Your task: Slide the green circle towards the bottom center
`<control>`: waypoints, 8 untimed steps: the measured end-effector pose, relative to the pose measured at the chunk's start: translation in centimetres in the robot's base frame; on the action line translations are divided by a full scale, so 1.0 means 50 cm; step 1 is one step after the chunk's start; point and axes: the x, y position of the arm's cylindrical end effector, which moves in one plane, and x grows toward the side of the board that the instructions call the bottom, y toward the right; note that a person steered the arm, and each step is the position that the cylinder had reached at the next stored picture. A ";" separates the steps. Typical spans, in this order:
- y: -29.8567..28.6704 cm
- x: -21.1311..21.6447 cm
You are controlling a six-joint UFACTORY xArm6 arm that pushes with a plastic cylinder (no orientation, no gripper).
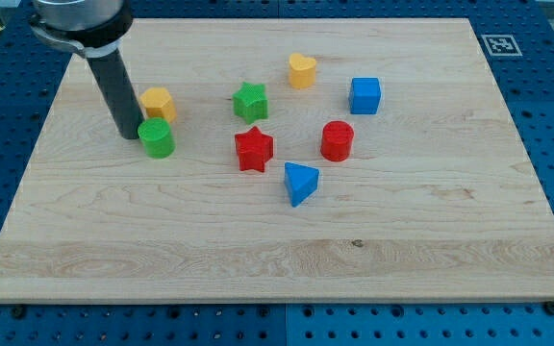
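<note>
The green circle (157,137), a short green cylinder, stands on the wooden board (277,240) in its left part, upper half. My dark rod comes down from the view's top left. My tip (128,133) rests on the board just to the left of the green circle, touching or nearly touching its upper-left side. A yellow hexagon block (158,102) sits just above the green circle, right of the rod.
A green star (250,100), a red star (253,149), a yellow heart (302,70), a blue cube (365,95), a red cylinder (337,140) and a blue triangular block (300,183) lie around the board's middle. A fiducial marker (499,43) sits at the board's top right corner.
</note>
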 end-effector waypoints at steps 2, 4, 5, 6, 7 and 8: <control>0.023 -0.011; 0.100 -0.013; 0.114 0.011; 0.114 0.059; 0.118 0.109; 0.126 0.167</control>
